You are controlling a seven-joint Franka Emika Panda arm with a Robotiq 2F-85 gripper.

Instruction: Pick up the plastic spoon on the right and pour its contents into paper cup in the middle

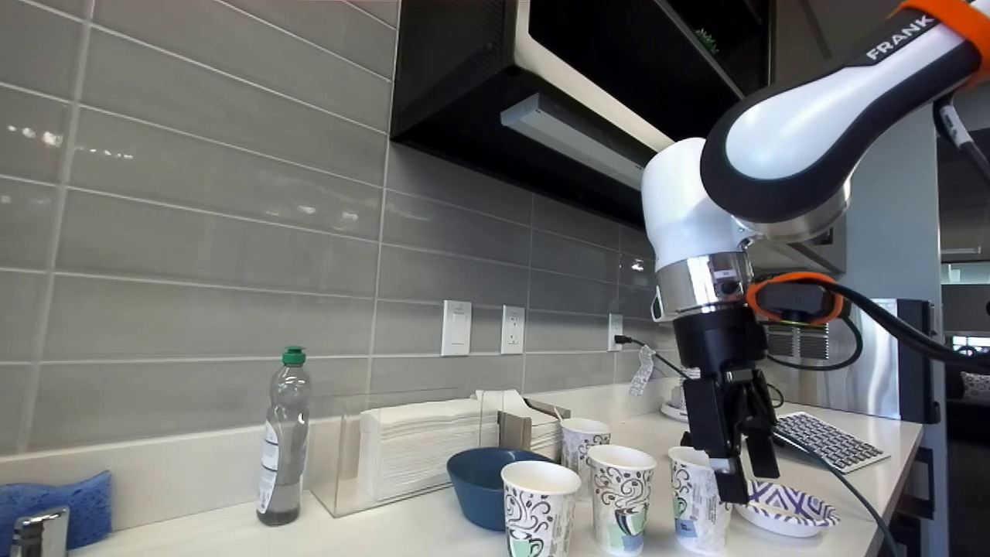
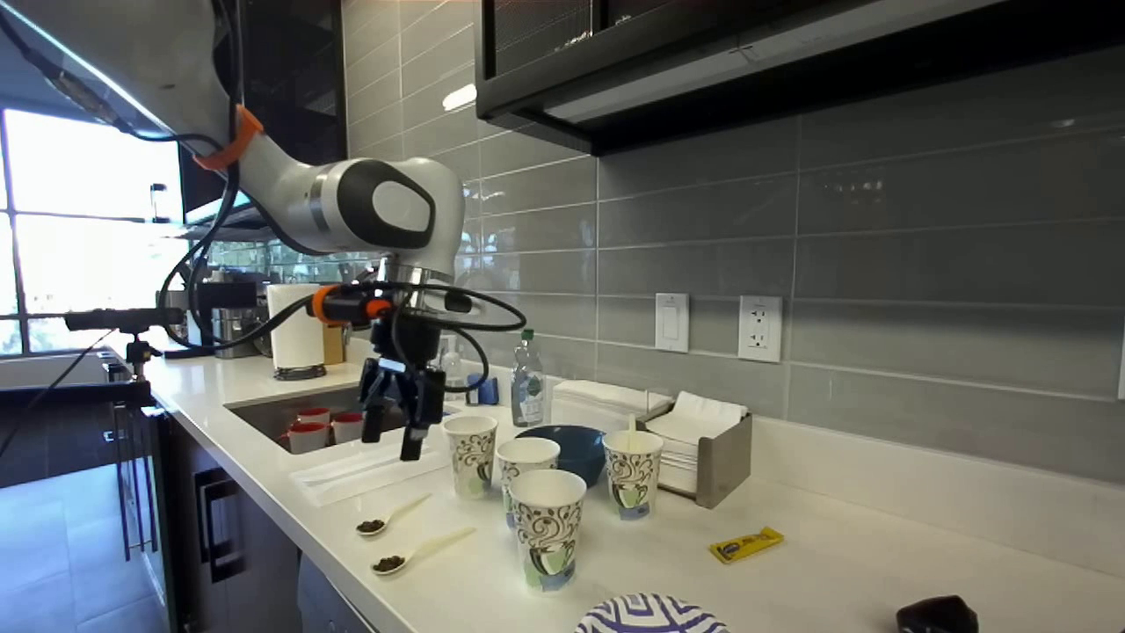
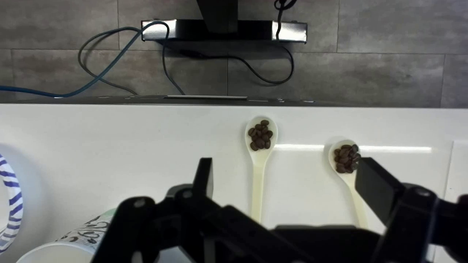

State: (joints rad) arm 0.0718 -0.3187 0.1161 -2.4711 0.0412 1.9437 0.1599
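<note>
Jaws: set wide apart, grasping nothing; the gripper (image 3: 287, 182) hangs above the bench (image 3: 146, 146).
Spoon (image 3: 259, 166): lies below, its beans (image 3: 260, 135) close to the front edge; I suppose it is the right-hand one, but this is not certain.
Handle (image 3: 257, 193): between the fingers (image 3: 376, 190) in the wrist view, off their middle, pointing to the wall edge; closing along the front edge should cross it.
Other spoon (image 3: 351, 182): just beside one finger there, a risk when descending.
Cup (image 1: 621, 495): middle one in row of three, farther toward the wall edge.
</note>
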